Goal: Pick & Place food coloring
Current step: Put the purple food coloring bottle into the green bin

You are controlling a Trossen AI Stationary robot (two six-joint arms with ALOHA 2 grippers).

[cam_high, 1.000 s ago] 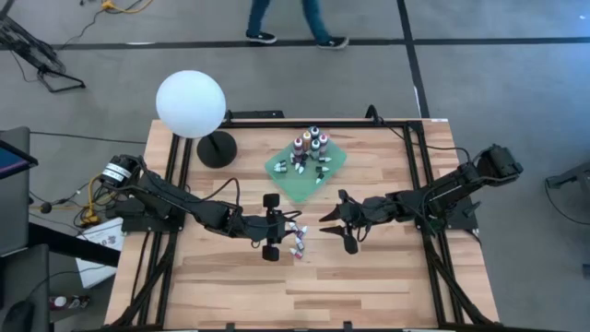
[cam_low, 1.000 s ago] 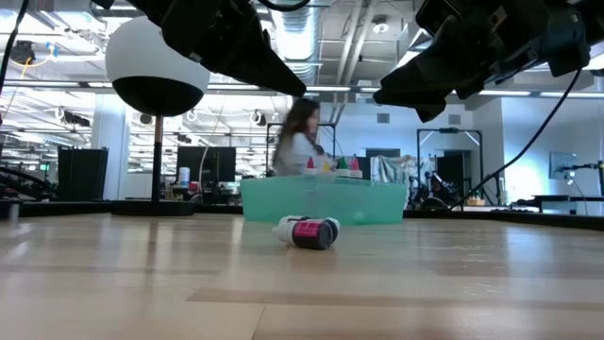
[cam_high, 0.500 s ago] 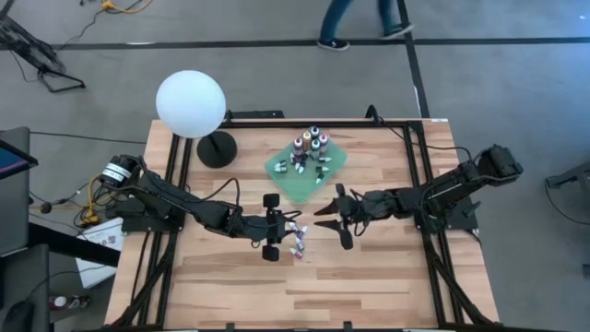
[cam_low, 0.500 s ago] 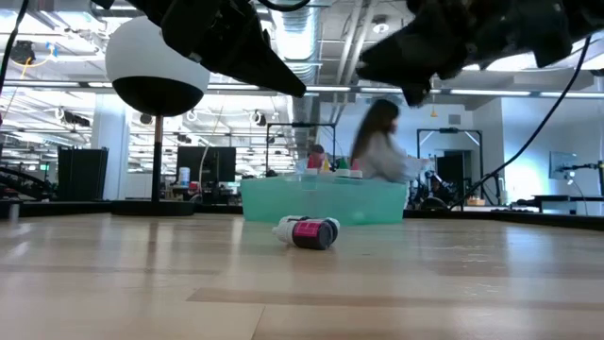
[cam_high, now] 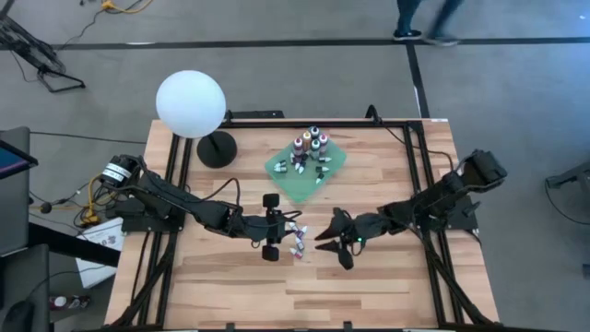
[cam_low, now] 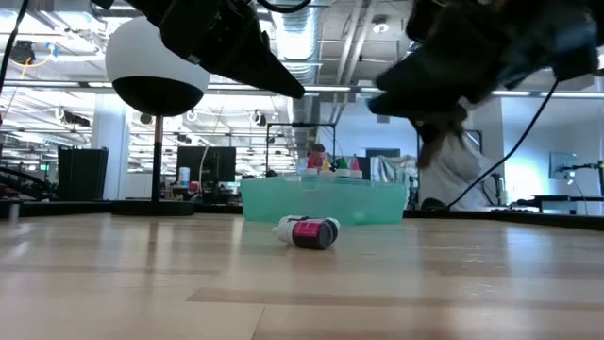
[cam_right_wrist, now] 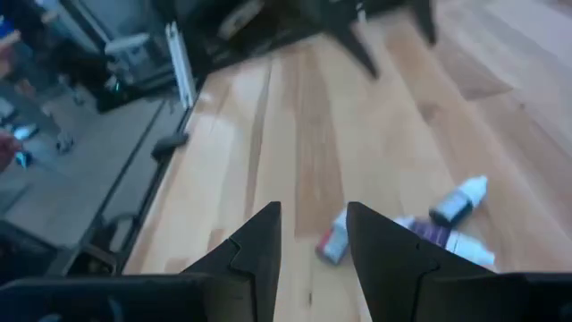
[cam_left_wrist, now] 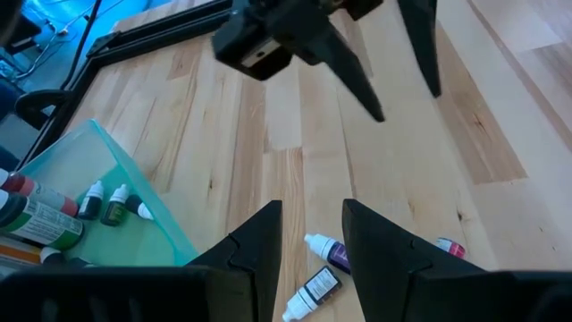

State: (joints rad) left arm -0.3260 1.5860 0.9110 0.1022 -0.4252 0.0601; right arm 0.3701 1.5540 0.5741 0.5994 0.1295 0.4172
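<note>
Four small food coloring bottles (cam_high: pixel 296 237) lie on their sides on the wood, close together; one has a purple label (cam_left_wrist: pixel 328 251), one a dark label (cam_left_wrist: pixel 310 290), one is pink (cam_left_wrist: pixel 449 246). More bottles (cam_high: pixel 308 148) stand or lie in a green square tray (cam_high: pixel 297 182). My left gripper (cam_high: pixel 270 226) hovers open just left of the lying bottles. My right gripper (cam_high: pixel 334 247) is open just right of them, fingers pointing toward them; its wrist view shows the bottles (cam_right_wrist: pixel 336 241) beyond the fingertips. Neither touches anything.
A white globe lamp (cam_high: pixel 191 103) on a black round base (cam_high: pixel 217 148) stands at the far left of the table. Black frame rails (cam_high: pixel 419 175) run along both sides. Bare wood (cam_high: pixel 304 295) lies toward the near edge. A person walks on the floor beyond the table.
My right gripper has moved toward the table's near edge and slightly left, ending close beside the lying bottles, still open. My left gripper has kept still. The bottles have not moved. The person behind the table has walked off to the right.
</note>
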